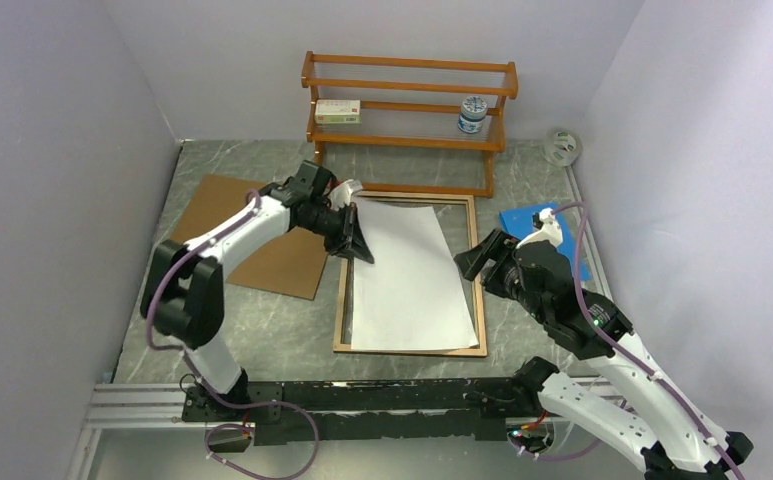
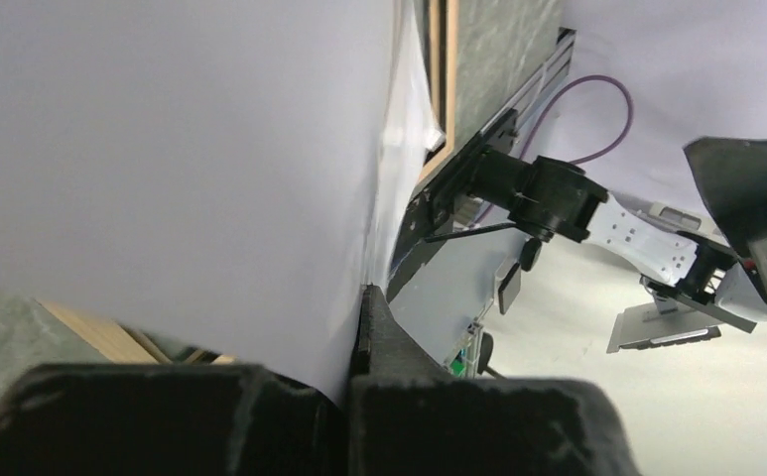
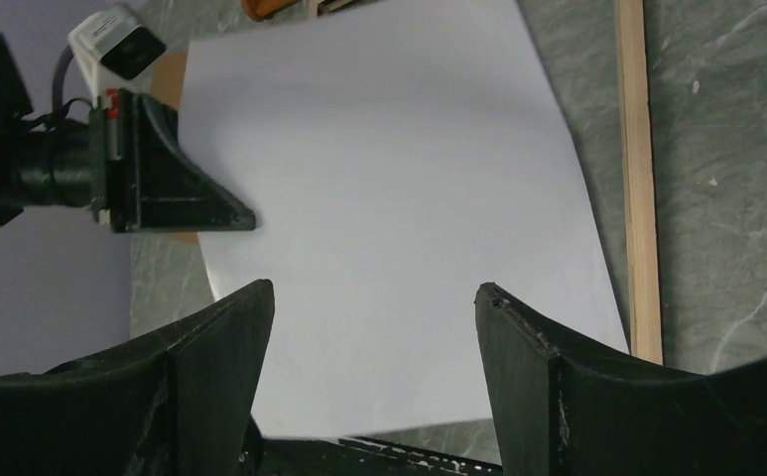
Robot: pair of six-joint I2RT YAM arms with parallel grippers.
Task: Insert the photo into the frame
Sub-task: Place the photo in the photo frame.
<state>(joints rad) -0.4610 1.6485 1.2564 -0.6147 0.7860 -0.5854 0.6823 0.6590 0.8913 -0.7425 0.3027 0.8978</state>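
Note:
The photo point(image 1: 407, 275) lies white side up over the frame point(image 1: 481, 300), whose light wood back border shows around it on the table. My left gripper point(image 1: 357, 240) is shut on the photo's left edge near its far corner. In the left wrist view the white sheet point(image 2: 181, 159) runs between the closed fingers point(image 2: 379, 327). My right gripper point(image 1: 477, 262) is open and empty at the frame's right side. In the right wrist view its fingers point(image 3: 230, 337) spread above the photo point(image 3: 389, 198), with the frame's border point(image 3: 637, 198) to the right.
A brown backing board point(image 1: 252, 235) lies left of the frame. A blue sheet point(image 1: 522, 218) lies at the right, partly under my right arm. A wooden shelf rack point(image 1: 407, 110) with a small box and a jar stands at the back. A white round item point(image 1: 562, 147) sits at back right.

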